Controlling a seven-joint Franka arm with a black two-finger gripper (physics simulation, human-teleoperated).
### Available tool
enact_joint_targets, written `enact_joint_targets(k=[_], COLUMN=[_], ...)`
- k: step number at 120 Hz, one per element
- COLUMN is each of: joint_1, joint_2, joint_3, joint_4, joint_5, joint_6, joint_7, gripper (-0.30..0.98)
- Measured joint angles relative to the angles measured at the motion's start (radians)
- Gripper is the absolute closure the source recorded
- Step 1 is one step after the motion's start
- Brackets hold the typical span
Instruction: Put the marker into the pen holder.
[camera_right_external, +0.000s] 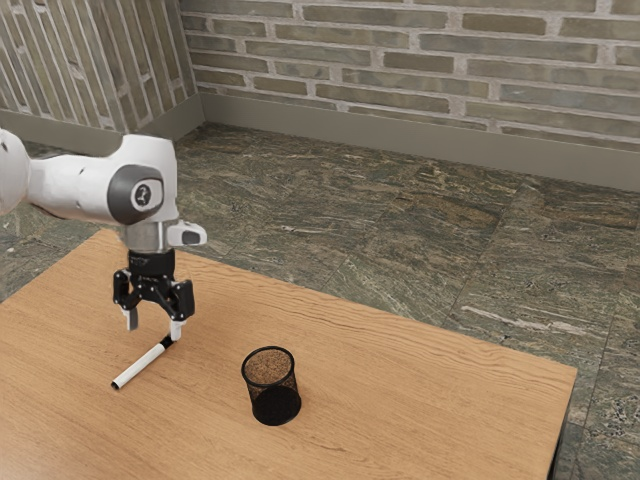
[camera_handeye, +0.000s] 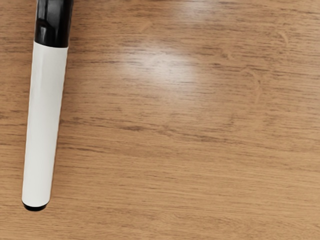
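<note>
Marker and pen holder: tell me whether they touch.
Apart. The exterior view shows bare wood of the table between the lying marker and the upright pen holder.

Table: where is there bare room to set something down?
Widest: the table between the pen holder and its edge at the exterior view's right. Narrower: between marker and pen holder. Crowded: at the black cap, beside the open end effector.

In the exterior view, a brick wall is standing at twelve o'clock, another wall at ten. Swirly stone floor is spreading toward three. The brown wood counter is sitting at six, white light shining on it.
</note>
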Motion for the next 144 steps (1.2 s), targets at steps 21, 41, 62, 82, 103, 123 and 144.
enact_joint_targets(k=[21, 41, 62, 82, 103, 123, 144], joint_1=[-0.014, 0.01, 0.035, 0.058, 0.086, 0.118, 0.151], joint_2=[-0.048, -0.109, -0.13, -0.142, -0.142, -0.138, -0.127], joint_3=[-0.002, -0.003, -0.003, -0.003, -0.002, -0.001, -0.001], joint_4=[-0.172, -0.307, -0.365, -0.394, -0.402, -0.416, -0.422], joint_5=[0.001, 0.041, 0.067, 0.073, 0.075, 0.075, 0.076], joint_6=[0.179, 0.331, 0.446, 0.492, 0.511, 0.521, 0.528], joint_7=[0.004, 0.042, 0.098, 0.142, 0.178, 0.206, 0.227], gripper=[0.01, 0.19, 0.45, 0.55, 0.55, 0.55, 0.51])
